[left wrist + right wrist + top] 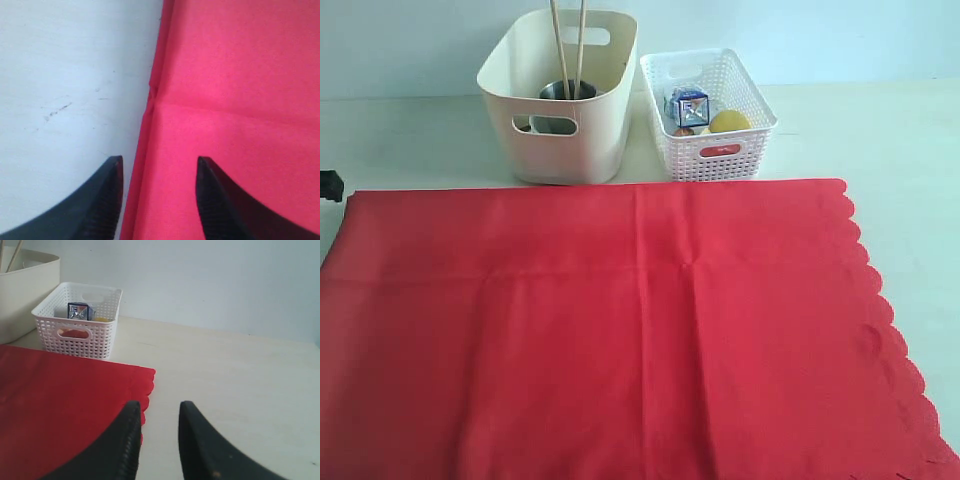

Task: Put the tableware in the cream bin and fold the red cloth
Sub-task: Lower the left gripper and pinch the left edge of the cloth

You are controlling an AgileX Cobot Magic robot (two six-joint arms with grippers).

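Since the red cloth [620, 330], spread flat on the table [900, 130], looks thin and limp, pinch its side edges, where the left gripper [159, 162] gapes wide and the right gripper [159, 407] narrower, both empty.

1 cloth [620, 330] | 1 bin [590, 130] | 1 basket [685, 160] | 2 chopsticks [560, 50] | 1 cup [550, 93]

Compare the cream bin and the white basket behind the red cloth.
The cream bin has smooth walls; the white basket is perforated lattice. The cream bin is taller and bigger than the white basket. The cream bin holds chopsticks and a steel cup; the white basket holds a small carton and a lemon. Both have handle cut-outs and stand side by side.
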